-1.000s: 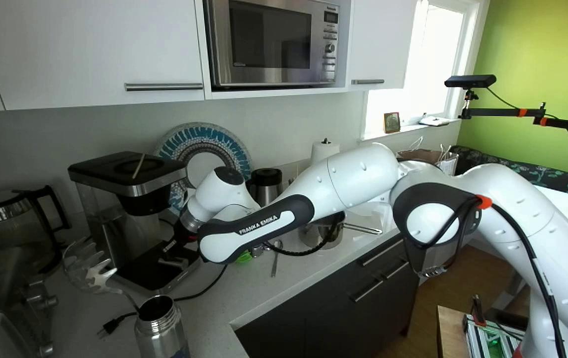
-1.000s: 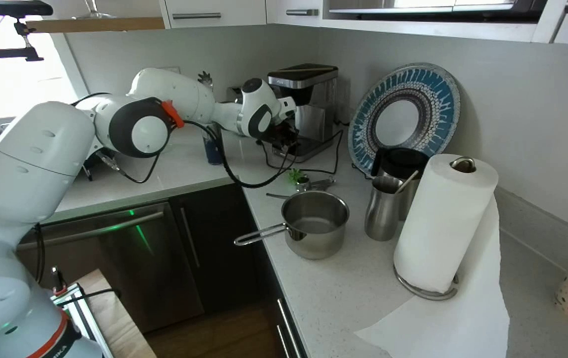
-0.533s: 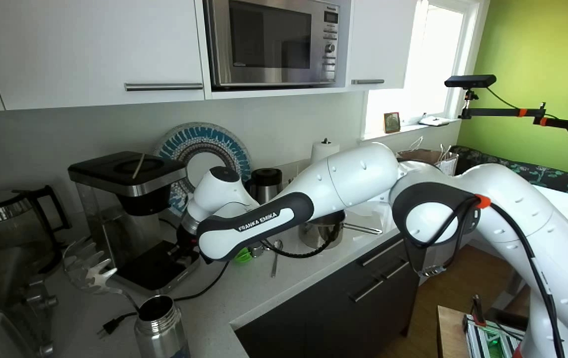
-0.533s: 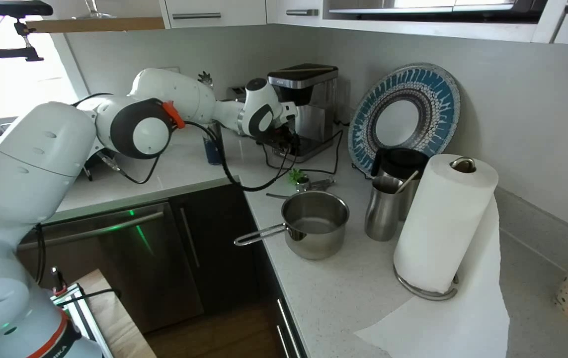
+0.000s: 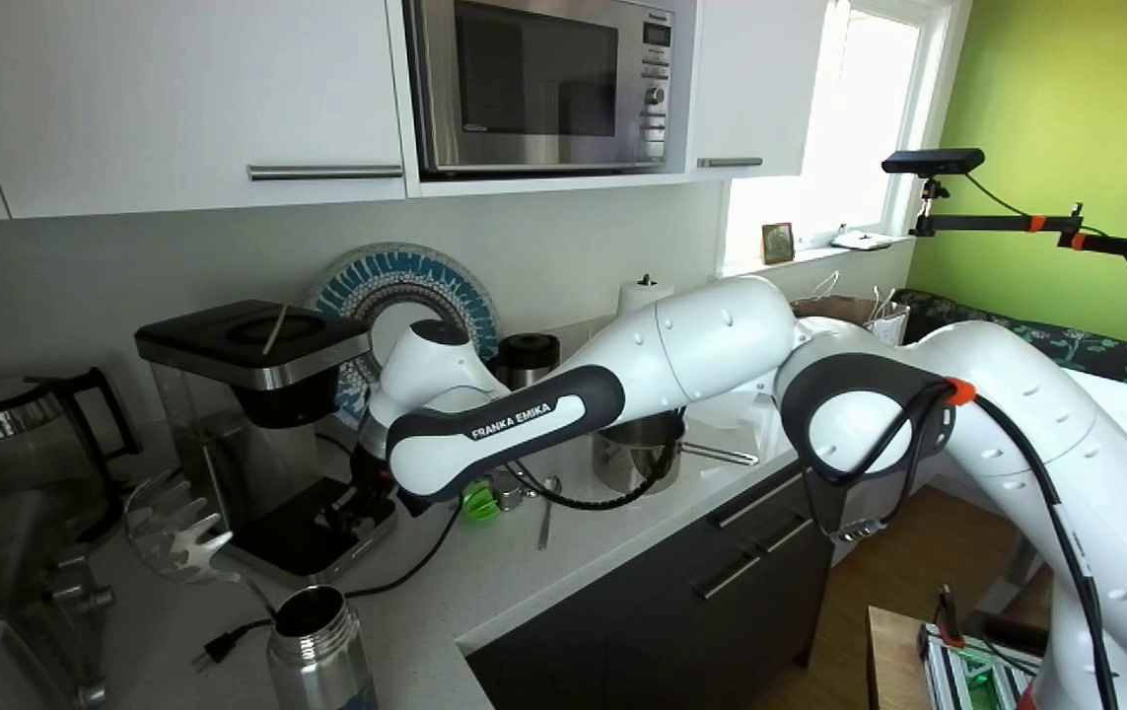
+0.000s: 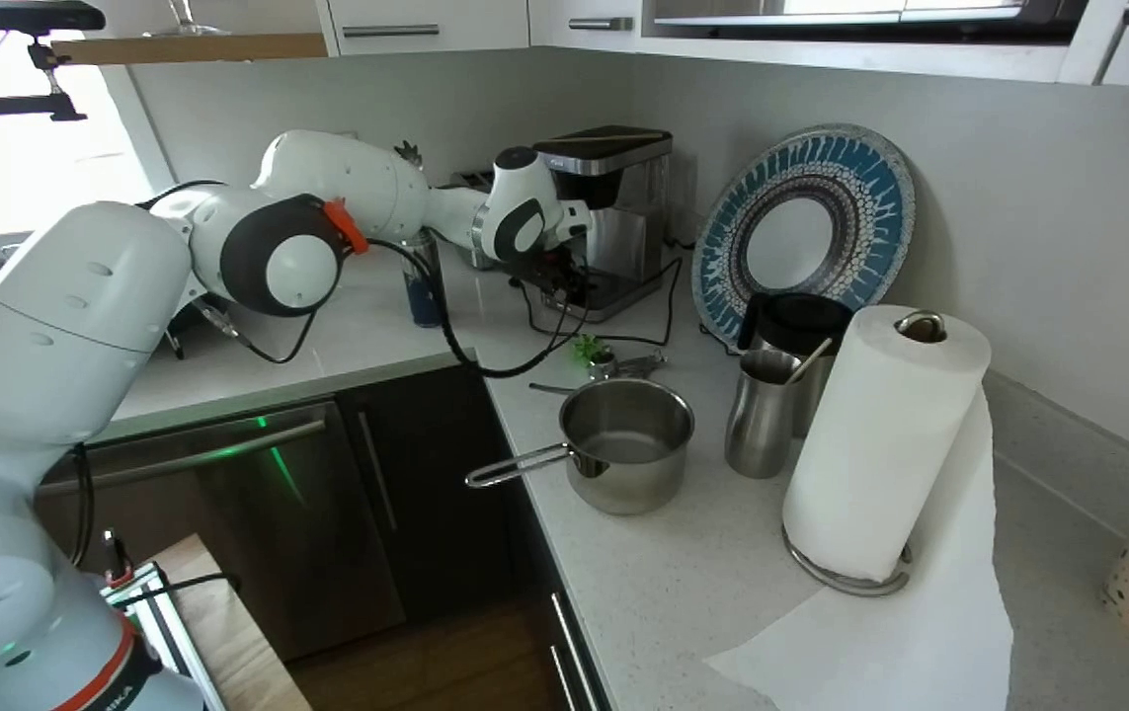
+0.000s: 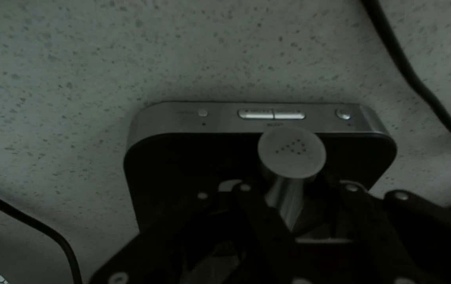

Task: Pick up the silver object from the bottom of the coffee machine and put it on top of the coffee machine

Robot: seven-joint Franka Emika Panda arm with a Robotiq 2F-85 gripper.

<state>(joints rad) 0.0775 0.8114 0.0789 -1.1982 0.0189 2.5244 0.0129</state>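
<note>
The black coffee machine [image 5: 247,335] has a flat top with a thin stick [image 5: 276,327] on it; it also shows in an exterior view [image 6: 604,148]. Its black base tray [image 5: 282,537] has a silver front edge with buttons in the wrist view [image 7: 272,112]. The silver object [image 7: 291,152] has a round dotted face toward the tray's front and a narrower body behind. My gripper [image 7: 294,185] has one finger on each side of it; whether they touch it is too dark to tell. In both exterior views my gripper [image 5: 346,518] is low over the tray and hides the object.
A glass carafe [image 5: 21,444] and a toaster [image 5: 1,572] stand beside the machine. A steel bottle [image 5: 321,651] with a metal utensil [image 5: 198,547] is in front. A black cord [image 5: 415,567] runs along the counter. A patterned plate [image 6: 880,237] leans behind; a saucepan [image 6: 626,454] stands nearby.
My wrist has risen a little and shifted slightly toward the machine. The gripper now covers the silver piece that showed on the tray one second ago in an exterior view.
</note>
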